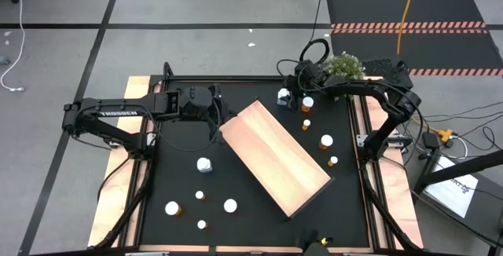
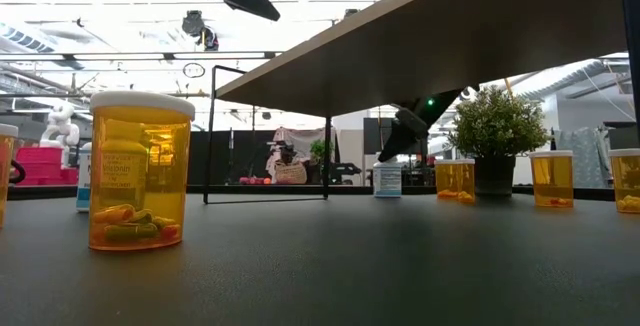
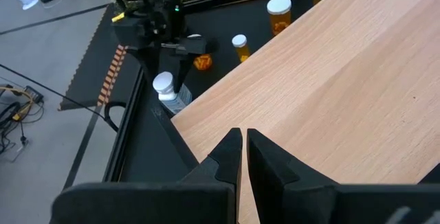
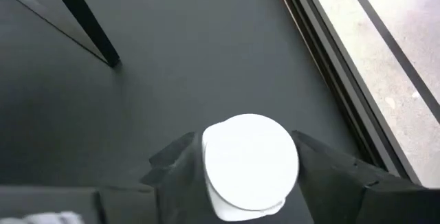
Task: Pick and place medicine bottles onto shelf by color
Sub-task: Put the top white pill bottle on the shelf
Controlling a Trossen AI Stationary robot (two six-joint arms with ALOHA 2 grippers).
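White bottle (image 4: 249, 162) body hiding under its own cap, cut off at frame bottom; shelf (image 2: 440, 36) blocking part of the low view.

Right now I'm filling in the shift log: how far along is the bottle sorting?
Nothing looks done: the shelf is bare on top. In hand: the right gripper straddles a white-capped bottle at the far edge of the table; whether it is already squeezing is unclear. The left gripper is shut at the shelf's corner, holding no bottle. Left: every bottle, including the amber bottle and the others scattered on the mat.
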